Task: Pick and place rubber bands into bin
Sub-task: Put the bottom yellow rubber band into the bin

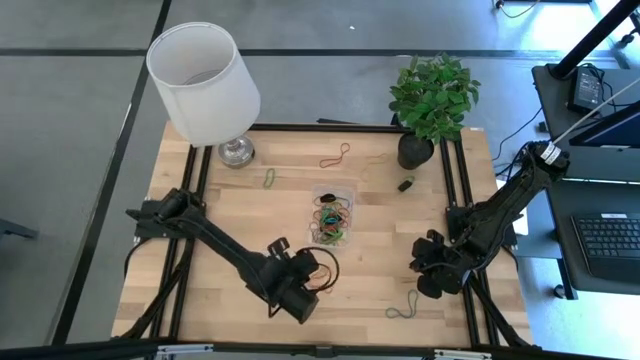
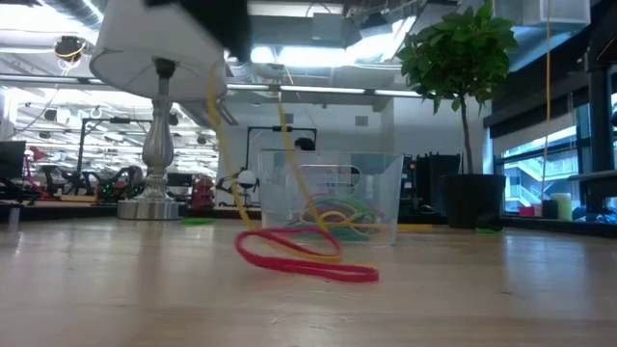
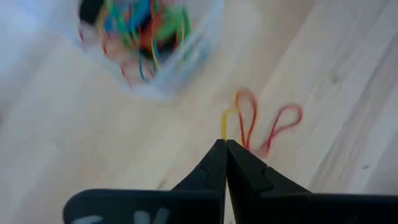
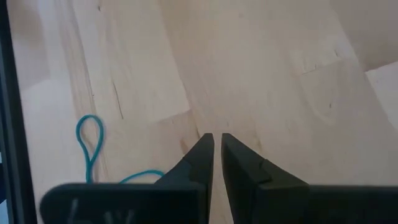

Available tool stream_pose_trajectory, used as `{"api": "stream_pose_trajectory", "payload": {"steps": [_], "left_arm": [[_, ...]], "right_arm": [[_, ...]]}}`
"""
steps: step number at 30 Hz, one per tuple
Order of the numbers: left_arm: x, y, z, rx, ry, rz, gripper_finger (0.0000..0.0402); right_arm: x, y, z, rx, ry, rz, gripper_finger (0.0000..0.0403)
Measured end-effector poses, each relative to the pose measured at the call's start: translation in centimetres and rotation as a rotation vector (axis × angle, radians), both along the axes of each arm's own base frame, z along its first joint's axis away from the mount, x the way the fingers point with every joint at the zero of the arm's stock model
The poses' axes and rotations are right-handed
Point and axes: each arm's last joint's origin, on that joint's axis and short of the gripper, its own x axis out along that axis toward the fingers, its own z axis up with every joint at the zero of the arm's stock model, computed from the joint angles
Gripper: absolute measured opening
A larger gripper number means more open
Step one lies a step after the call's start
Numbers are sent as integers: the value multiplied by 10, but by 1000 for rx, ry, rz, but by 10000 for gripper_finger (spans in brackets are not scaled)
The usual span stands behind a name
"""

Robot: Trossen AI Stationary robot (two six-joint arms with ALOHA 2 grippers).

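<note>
Pick step judged in hand: left gripper (image 3: 225, 144) is seen pinched shut on a yellow rubber band (image 3: 225, 122), with a red band (image 3: 273, 127) lying tangled against it on the table (image 1: 230, 205), just short of the bin (image 1: 333, 212), which already holds a heap of coloured bands. A lift and short carry over the bin rim, then a release, would be called for next; the red band may be dragged along. Right gripper (image 4: 217, 138) is parked near the table's right edge, fingers almost closed with nothing between them, a teal band (image 4: 89, 144) beside it.

bin (image 1: 333, 213): clear, mid-table | rubber bands (image 1: 331, 222): many inside, others scattered
</note>
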Motion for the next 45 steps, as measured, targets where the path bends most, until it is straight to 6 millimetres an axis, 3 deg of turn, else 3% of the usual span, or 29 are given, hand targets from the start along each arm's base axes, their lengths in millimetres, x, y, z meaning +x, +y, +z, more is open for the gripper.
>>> {"api": "stream_pose_trajectory", "payload": {"steps": [7, 12, 20, 28, 32, 39, 45], "left_arm": [[15, 22, 52, 110, -51, -84, 2], [29, 49, 77, 196, -77, -136, 1], [46, 96, 83, 264, -17, -148, 1], [61, 131, 76, 231, 25, -138, 2], [69, 141, 61, 190, 47, -135, 2], [77, 145, 12, 111, 110, -160, 3], [83, 141, -8, 70, 30, -143, 14]], "right_arm": [[1, 0, 0, 5, -6, -2, 36], [2, 2, 1, 28, -24, -5, 36], [5, 4, 4, 34, -87, -27, 36], [5, 4, 4, 33, -89, -29, 36], [5, 4, 4, 32, -89, -27, 36], [6, 5, 2, 23, -81, -27, 36], [7, 6, -1, 21, -78, -27, 36]]}}
